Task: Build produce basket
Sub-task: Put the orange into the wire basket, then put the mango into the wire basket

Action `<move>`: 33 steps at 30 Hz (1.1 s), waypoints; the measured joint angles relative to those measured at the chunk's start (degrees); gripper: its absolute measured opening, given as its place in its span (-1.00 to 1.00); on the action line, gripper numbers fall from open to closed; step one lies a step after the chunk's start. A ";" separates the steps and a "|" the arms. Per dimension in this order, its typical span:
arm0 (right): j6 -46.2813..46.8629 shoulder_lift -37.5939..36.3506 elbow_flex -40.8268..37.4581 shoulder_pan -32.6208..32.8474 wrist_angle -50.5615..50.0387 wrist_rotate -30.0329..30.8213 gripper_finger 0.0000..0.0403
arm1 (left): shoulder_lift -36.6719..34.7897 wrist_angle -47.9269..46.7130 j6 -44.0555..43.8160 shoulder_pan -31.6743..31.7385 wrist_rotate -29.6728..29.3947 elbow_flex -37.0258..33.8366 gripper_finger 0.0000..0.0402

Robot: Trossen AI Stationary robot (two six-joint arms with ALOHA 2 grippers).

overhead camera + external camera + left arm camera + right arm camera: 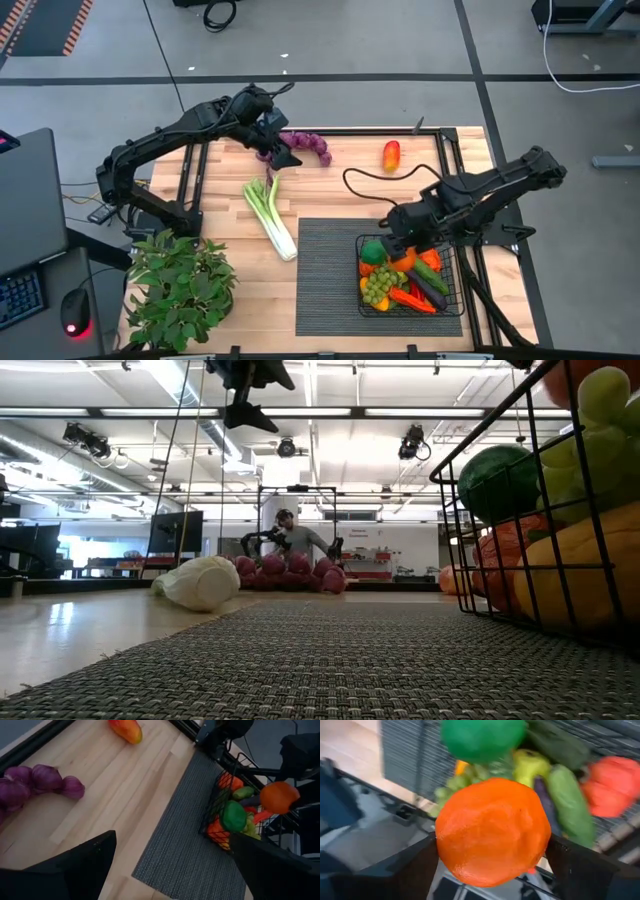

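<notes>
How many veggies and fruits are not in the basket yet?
4: the purple onions under the left gripper, the leek beside the mat, the pepper at the far edge, the orange in the right gripper.

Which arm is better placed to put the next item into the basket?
Probably the right: its gripper is already releasing the orange over the basket. The left gripper hangs open above the purple onions, holding nothing.

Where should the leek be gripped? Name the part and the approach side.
Grip the leek across its pale middle stalk, coming straight down from above. It lies flat on the wood, long and narrow, leaves fanned toward the onions, white end by the mat. Bare wood on both long sides leaves room for fingers. The open left gripper hangs nearest.
</notes>
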 joint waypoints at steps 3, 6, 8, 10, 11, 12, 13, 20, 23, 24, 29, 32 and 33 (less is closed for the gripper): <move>0.37 0.00 0.00 1.60 -3.58 1.08 0.89 | 0.00 -0.65 0.07 0.02 0.13 0.00 0.96; 1.40 0.00 0.00 2.75 -5.12 1.67 0.96 | 0.00 -0.54 1.19 0.02 0.13 0.00 0.96; 2.05 0.02 0.00 3.22 -5.03 1.68 0.95 | 0.00 -0.56 1.52 0.02 0.13 0.00 0.96; 2.61 0.02 0.00 3.45 -4.86 1.67 0.95 | 0.00 -0.57 1.14 0.02 0.13 0.00 0.96; 2.63 0.02 0.00 3.44 -4.88 1.80 0.96 | 0.00 -0.57 0.95 0.02 0.13 0.00 0.96; 2.61 0.02 0.00 3.42 -4.80 2.30 0.97 | 0.00 -0.57 0.75 0.02 0.13 0.00 0.96; 2.59 0.02 0.00 3.13 -4.76 3.14 0.98 | 0.00 -0.57 0.38 0.02 0.13 0.00 0.96; 1.29 -0.16 0.00 -2.59 -4.11 11.62 0.97 | 0.00 -0.54 -0.37 0.02 0.13 0.00 0.96; -1.69 -0.17 0.00 -6.19 -3.25 14.98 0.98 | 0.00 -0.54 -0.41 0.02 0.13 0.00 0.96; -3.37 -0.18 0.00 -7.53 -3.07 15.70 0.98 | 0.00 -0.56 -0.44 0.02 0.13 0.00 0.96; -12.03 -0.20 0.00 -15.58 -2.03 18.37 0.97 | 0.00 -0.84 -4.24 0.02 0.21 0.00 0.96; -18.30 -0.20 0.00 -21.45 0.23 19.41 0.97 | 0.00 -0.85 -5.50 0.02 2.10 0.00 0.96; -20.68 -0.19 0.00 -23.35 0.31 19.73 0.97 | 0.00 -0.85 -6.29 -0.03 2.77 0.00 0.96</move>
